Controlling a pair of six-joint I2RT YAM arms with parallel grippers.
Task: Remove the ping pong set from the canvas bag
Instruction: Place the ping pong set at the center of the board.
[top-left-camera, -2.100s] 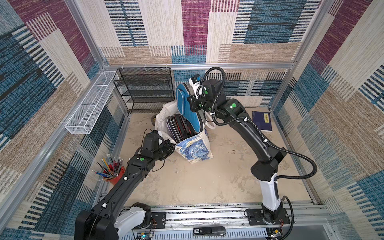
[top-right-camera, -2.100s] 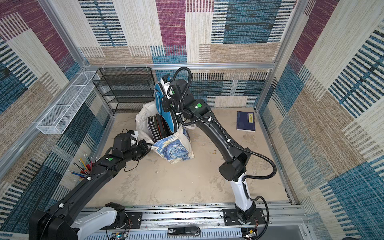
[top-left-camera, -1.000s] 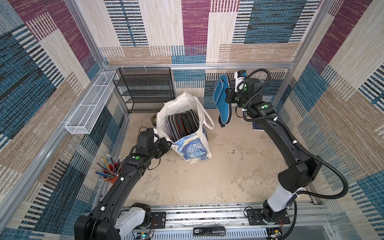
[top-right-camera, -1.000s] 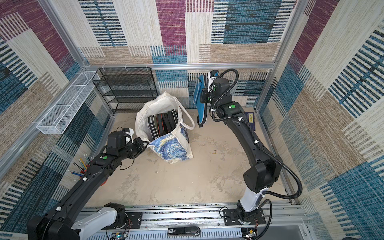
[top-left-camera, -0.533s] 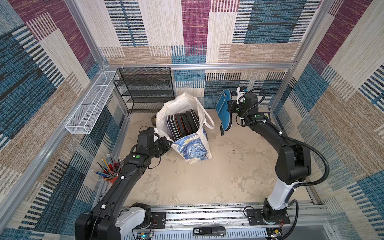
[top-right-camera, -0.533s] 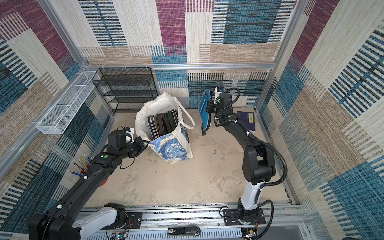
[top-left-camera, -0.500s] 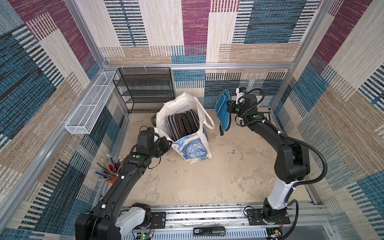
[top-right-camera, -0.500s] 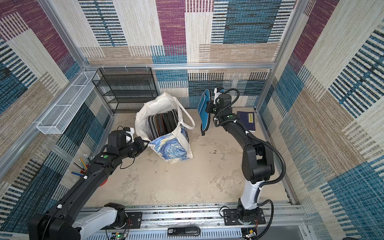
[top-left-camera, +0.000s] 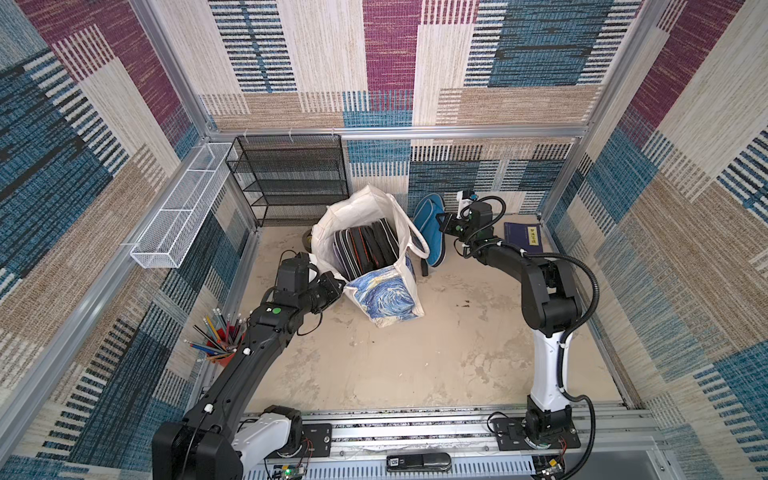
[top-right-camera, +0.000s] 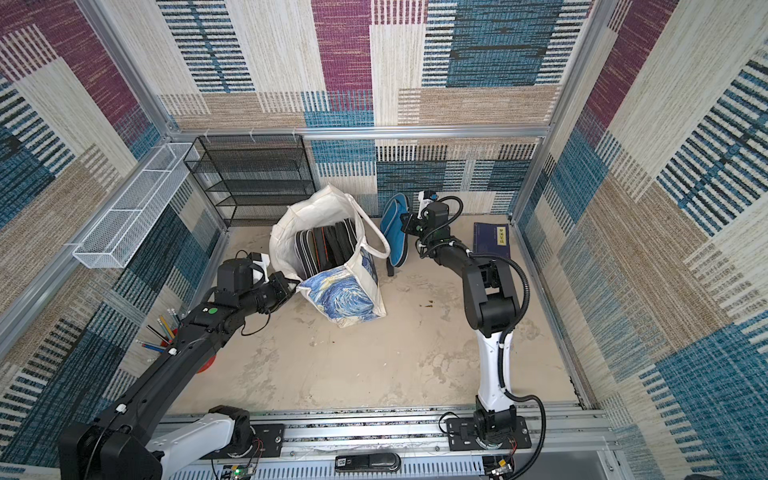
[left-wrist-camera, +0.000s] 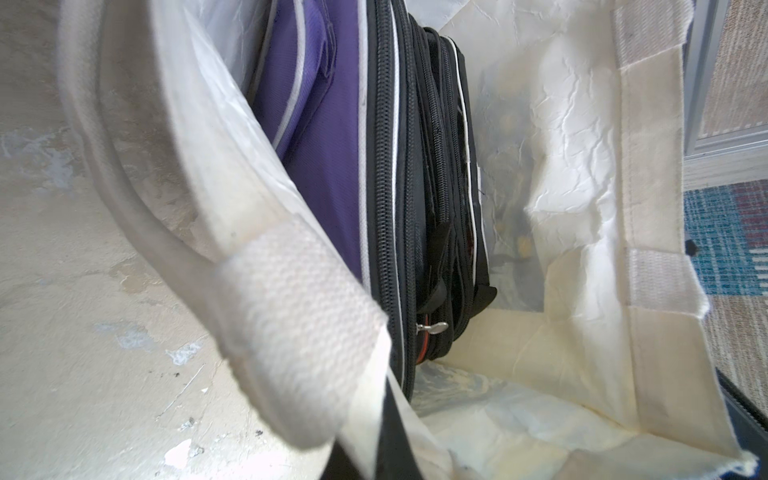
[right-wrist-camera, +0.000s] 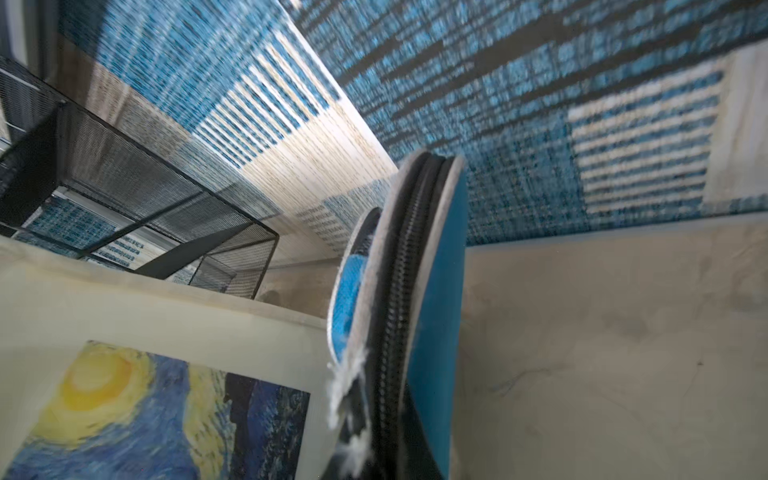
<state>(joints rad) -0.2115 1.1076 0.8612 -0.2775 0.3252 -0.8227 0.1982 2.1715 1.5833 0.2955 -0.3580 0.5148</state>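
1. At the far left, a white wire basket (top-left-camera: 178, 212) hangs on the side wall. A cup of coloured pencils (top-left-camera: 220, 340) stands at the edge of the bench (top-left-camera: 415, 353). Only the top views show these two.
2. A black mesh shelf rack (top-left-camera: 291, 178) stands against the back wall. The right wrist view also catches it (right-wrist-camera: 145, 195), behind the bag.
3. The left gripper (top-left-camera: 332, 286) is clamped shut on the near rim of the canvas bag (top-left-camera: 374, 208). Both top views show only its dark body pressed against the cloth (top-right-camera: 286, 286). The left wrist view shows the rim and a webbing handle (left-wrist-camera: 299, 299) close to the lens.
4. The bag stands upright and open in the middle of the bench, with its swirling blue print facing front. The top views show dark zip cases (top-left-camera: 365, 245) standing on edge inside it. Only the left wrist view shows that one of them is a purple case (left-wrist-camera: 320, 145).
5. The ping pong set (top-left-camera: 430, 232), a blue paddle-shaped case, is out of the bag and stands on edge just beside its right side. I cannot tell whether its lower end touches the bench. The right wrist view alone shows its black zip and frayed white threads (right-wrist-camera: 436, 311).
6. The right gripper (top-left-camera: 445, 222) is closed on the case's upper part.
7. A navy book (top-left-camera: 523, 237) lies flat in the back right corner, seen only in the top views.
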